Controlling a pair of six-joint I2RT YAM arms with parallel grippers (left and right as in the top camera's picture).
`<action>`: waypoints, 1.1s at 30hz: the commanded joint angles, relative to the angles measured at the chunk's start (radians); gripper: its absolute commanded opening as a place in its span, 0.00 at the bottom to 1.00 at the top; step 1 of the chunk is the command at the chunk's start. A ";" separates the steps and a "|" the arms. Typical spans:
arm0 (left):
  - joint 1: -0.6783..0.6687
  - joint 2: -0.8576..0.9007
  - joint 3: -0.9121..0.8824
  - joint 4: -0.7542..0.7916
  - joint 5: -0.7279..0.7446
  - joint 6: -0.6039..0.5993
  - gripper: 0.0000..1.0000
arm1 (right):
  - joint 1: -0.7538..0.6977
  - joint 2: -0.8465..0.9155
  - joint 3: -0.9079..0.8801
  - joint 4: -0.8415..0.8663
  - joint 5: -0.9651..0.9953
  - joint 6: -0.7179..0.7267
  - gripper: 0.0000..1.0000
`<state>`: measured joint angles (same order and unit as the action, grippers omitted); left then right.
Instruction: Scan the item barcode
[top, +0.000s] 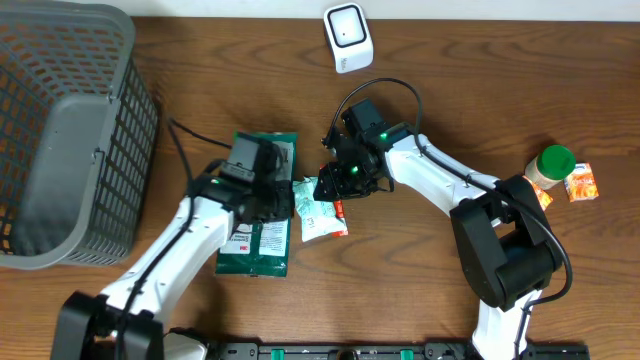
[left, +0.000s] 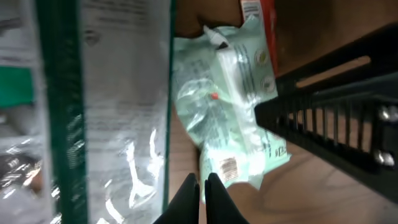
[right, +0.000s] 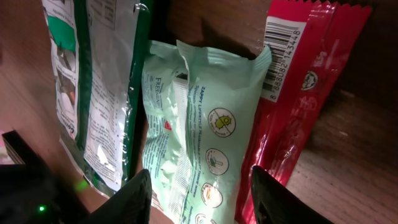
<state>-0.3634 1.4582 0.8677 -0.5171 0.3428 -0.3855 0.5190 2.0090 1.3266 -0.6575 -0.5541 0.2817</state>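
Observation:
A mint-green wipes pack (top: 316, 210) lies mid-table, beside a large dark green pouch (top: 258, 205) and partly over a red packet (top: 341, 213). The white scanner (top: 348, 38) stands at the table's far edge. My right gripper (right: 202, 199) is open and straddles the mint pack (right: 205, 112), one finger on each side, with the red packet (right: 305, 81) just right of it. My left gripper (left: 202, 186) is shut on nothing, its tips over the wood gap between the green pouch (left: 106, 93) and the mint pack (left: 230, 93). A small barcode (left: 229, 167) shows on that pack.
A grey mesh basket (top: 60, 140) fills the left side. A green-lidded bottle (top: 550, 165) and an orange packet (top: 581, 183) sit at the right. The right arm's black link (left: 348, 118) crosses the left wrist view.

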 joint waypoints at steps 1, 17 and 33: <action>-0.040 0.063 -0.008 0.051 0.006 -0.024 0.08 | -0.014 0.006 -0.009 0.001 -0.023 0.003 0.47; -0.054 0.222 -0.008 0.103 0.005 -0.039 0.08 | -0.031 0.006 -0.106 0.146 -0.047 0.085 0.44; -0.055 0.222 -0.031 0.115 -0.048 -0.039 0.08 | -0.033 0.006 -0.114 0.176 -0.095 0.085 0.34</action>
<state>-0.4171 1.6691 0.8589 -0.4057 0.3321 -0.4194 0.4919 2.0090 1.2217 -0.4839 -0.6228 0.3576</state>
